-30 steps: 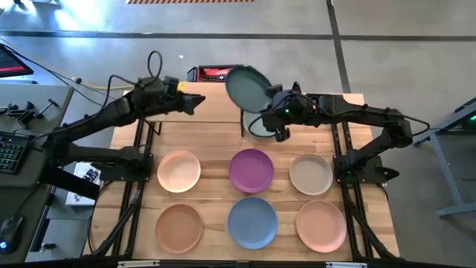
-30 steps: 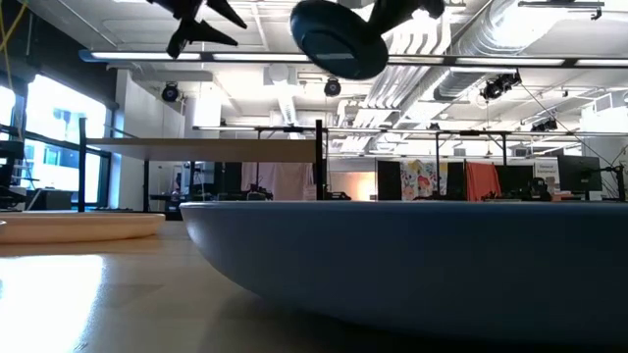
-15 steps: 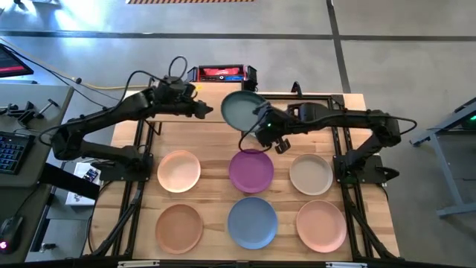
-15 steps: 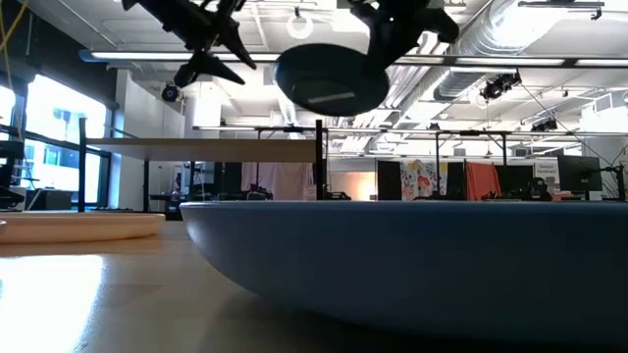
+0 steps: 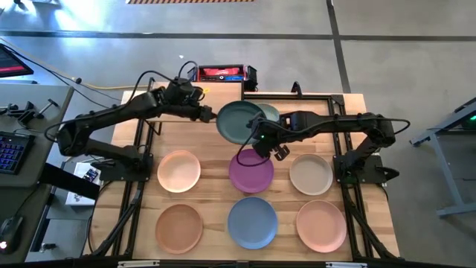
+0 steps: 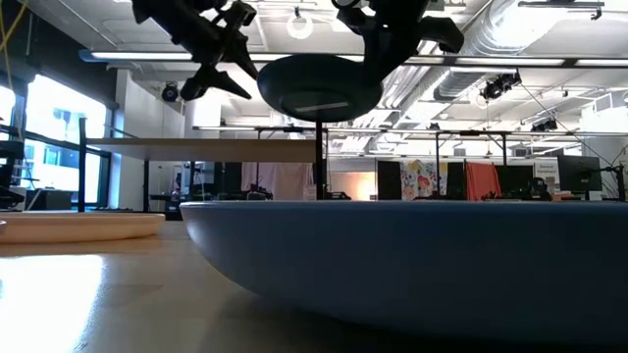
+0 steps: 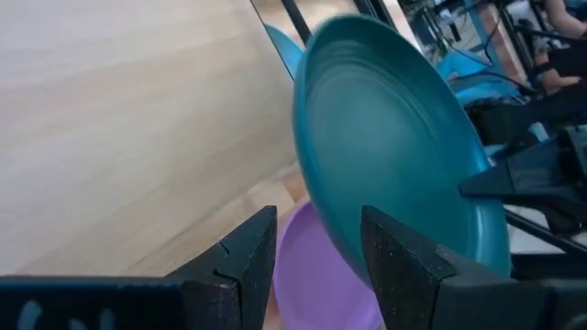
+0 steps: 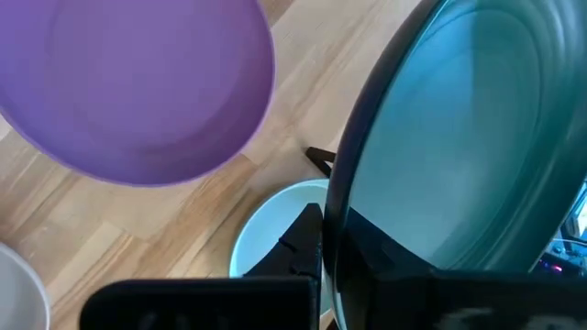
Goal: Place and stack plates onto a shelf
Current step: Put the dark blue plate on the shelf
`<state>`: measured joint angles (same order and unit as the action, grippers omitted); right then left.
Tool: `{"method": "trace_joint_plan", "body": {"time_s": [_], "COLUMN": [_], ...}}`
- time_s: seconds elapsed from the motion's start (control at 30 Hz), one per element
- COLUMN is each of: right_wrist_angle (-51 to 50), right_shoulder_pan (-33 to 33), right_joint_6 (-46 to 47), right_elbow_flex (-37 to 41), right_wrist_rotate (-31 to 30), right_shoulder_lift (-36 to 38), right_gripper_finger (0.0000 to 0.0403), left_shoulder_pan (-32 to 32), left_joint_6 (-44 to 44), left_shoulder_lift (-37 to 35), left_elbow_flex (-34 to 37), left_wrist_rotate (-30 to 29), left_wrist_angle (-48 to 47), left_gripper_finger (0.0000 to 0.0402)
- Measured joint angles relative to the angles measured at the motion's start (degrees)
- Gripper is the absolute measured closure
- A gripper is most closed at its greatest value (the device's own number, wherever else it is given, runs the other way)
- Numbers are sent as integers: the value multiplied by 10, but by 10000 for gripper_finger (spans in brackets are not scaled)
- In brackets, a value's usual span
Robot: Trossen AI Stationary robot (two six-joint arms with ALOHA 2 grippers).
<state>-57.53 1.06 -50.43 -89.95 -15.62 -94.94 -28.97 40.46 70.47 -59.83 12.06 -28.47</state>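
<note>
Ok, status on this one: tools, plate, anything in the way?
Right tool shut on dark teal plate, held above the table. Left tool open at the plate's opposite rim. Grey-green plate partly beneath it. Nothing blocking.

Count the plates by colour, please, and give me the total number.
Peach: 1
Purple: 1
Beige: 1
Terracotta brown: 1
Blue: 1
Salmon pink: 1
Dark teal: 1
Pale grey-green: 1
Total: 8 plates
</note>
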Motion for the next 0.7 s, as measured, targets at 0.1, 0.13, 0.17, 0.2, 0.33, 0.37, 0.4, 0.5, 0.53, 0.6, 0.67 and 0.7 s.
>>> {"method": "trace_joint_plan", "body": {"time_s": [0.1,0.13,0.17,0.2,0.33,0.37,0.4,0.5,0.53,0.6,0.67,0.7], "right_wrist_angle": [3,3,3,5,14,15,16,16,16,17,18,20], "right_shoulder_pan": [0,0,0,0,0,0,0,0,0,0,0,0], "right_joint_6": [-2,-2,-2,-2,-3,-3,-4,-4,-4,-4,-4,-2], "right_elbow_flex": [0,0,0,0,0,0,0,0,0,0,0,0], "right_wrist_rotate": [1,2,6,8,12,12,12,12,12,12,12,13], "right_shoulder_lift": [0,0,0,0,0,0,0,0,0,0,0,0], "right_gripper_finger": [403,403,403,403,403,403,403,403,403,403,403,403], "left_shoulder_pan": [0,0,1,1,1,1,1,1,1,1,1,1], "left_joint_6": [0,0,0,0,-1,-1,-1,-1,-1,-1,-1,-1], "left_shoulder_lift": [6,9,12,16,27,30,32,33,33,33,33,33], "left_elbow_flex": [0,0,0,0,0,0,0,0,0,0,0,0], "left_wrist_rotate": [8,11,14,16,24,25,25,25,25,25,25,24], "left_wrist_angle": [0,0,0,-1,0,1,0,1,1,2,11,18], "left_gripper_finger": [255,255,255,255,255,255,255,262,267,278,292,300]}}
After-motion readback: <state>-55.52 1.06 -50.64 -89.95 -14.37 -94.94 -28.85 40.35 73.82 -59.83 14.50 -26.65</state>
